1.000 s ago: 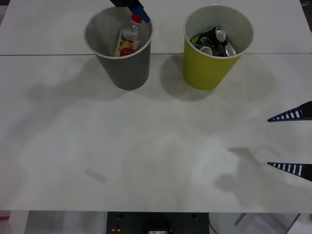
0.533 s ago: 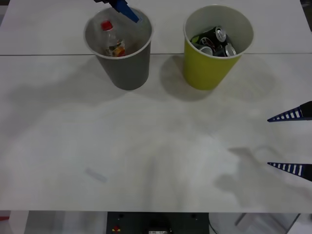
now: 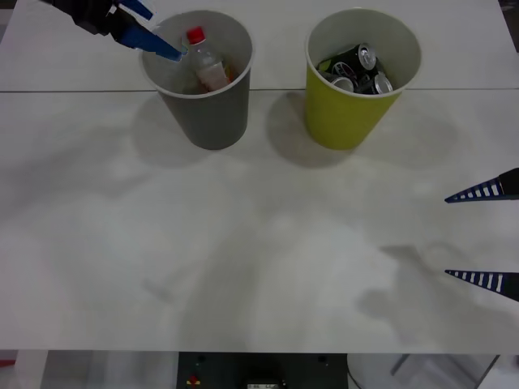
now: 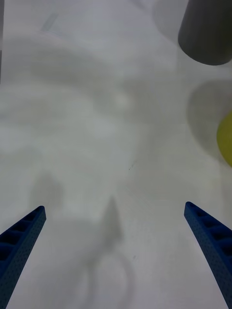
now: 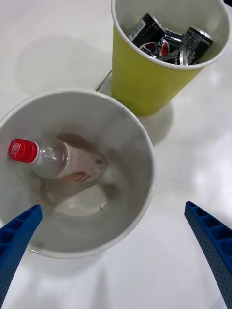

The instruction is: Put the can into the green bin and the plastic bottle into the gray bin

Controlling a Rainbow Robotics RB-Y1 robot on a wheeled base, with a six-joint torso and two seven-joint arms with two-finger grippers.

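The left gripper [image 3: 150, 28] is held above the far left part of the table [image 3: 243, 243], just over the left rim of the gray bin [image 3: 207, 113]; its blue ribbed fingers [image 5: 17, 236] are spread wide apart and nothing is held between them. Inside the gray bin the plastic bottle [image 5: 53, 161] is seen, lying tilted against the inner wall with its long axis slanted: the red cap [image 5: 22, 150] is raised toward the bin's rim, while the base is lowered toward the pale bottom of the bin. In the front view the capped end is seen near the far part of the bin's opening, close to the left gripper's fingertips but not touched by them. Beside the gray bin, to its right along the far edge of the table, the green bin [image 3: 353, 113] is placed upright, apart from the gray one. Several dark cans [image 3: 357, 71] are piled inside it, lying at mixed angles, with silver tops turned upward on some. The right gripper [image 3: 482, 237] is held at the right edge of the table, well apart from both bins, toward the near side; its fingers are likewise spread wide and nothing is gripped. In the right wrist view bare white table is seen between its two fingers, with the bases of the gray and green bins farther off.
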